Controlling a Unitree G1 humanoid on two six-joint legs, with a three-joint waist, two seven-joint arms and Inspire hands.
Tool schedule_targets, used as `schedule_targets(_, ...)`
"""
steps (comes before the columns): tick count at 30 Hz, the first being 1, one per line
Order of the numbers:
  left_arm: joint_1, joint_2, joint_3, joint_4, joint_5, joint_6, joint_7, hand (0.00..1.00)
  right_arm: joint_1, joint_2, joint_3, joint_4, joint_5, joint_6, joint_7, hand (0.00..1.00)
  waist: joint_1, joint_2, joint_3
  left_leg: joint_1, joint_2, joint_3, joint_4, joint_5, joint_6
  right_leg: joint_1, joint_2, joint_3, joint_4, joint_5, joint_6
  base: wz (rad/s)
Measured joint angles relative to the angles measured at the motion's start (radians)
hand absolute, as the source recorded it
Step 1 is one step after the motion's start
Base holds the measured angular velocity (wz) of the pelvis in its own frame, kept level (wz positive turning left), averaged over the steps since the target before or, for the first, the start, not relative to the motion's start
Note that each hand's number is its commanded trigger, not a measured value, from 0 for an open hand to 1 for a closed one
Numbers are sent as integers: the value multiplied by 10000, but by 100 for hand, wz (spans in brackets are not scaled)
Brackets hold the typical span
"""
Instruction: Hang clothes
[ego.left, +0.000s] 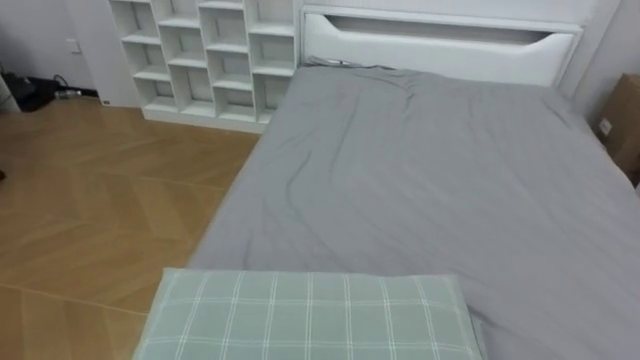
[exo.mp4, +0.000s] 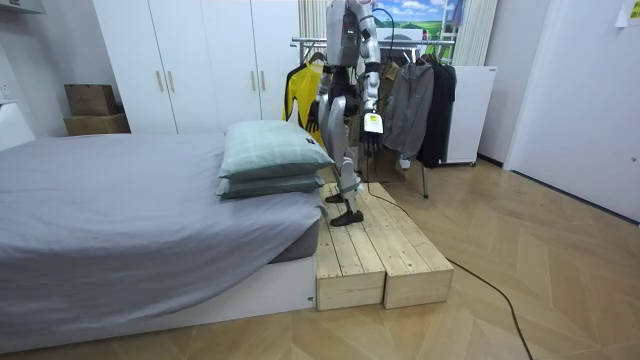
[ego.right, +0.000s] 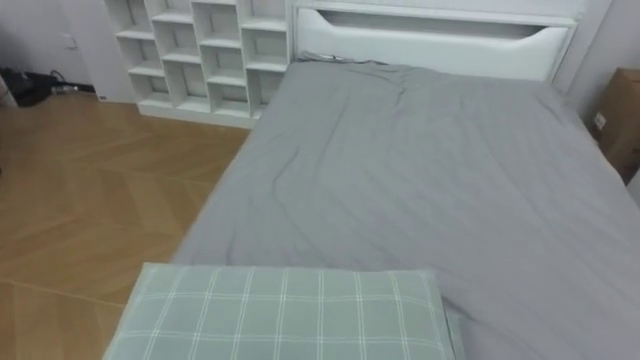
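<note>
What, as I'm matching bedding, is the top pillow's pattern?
Top pillow: pale green with white checks, best in left eye view.

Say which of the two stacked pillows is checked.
Both pillows: pale green with a check pattern; the lower pillow looks darker.

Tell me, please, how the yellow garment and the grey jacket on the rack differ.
The yellow garment is bright; the grey jacket is dull. In the room view the yellow garment hangs left of the robot, partly hidden behind it, while the grey jacket hangs to its right in fuller view, next to a black garment. Both hang from the clothes rack behind the robot.
</note>
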Motion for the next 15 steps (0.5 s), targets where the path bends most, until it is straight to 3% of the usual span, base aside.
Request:
schedule_targets(6, -94, -149, -49, -18, -20, 646, -960, 0, -58, -49, -23, -11, -386, 357, 47, 0, -65, -61, 49, -135, -20, -71, 179, -39, -49, -5, -5, -78, -11, -254, -82, 4)
schedule_targets(12, -328, -347, -200, -203, 22, 1319, -1418, 0, -71, -22, -19, 10, -386, 604, 31, 0, -243, -153, -8, -170, -16, -96, 216, 1, -86, 10, 13, -85, 7, -345, -91, 3)
schedule_targets(15, -444, -342, -207, -399, 42, 1454, -1567, 0, -78, 4, -19, 57, -405, 728, 30, 0, -318, -214, -8, -164, -21, -100, 261, 1, -86, 35, 18, -42, 17, -347, -91, 0)
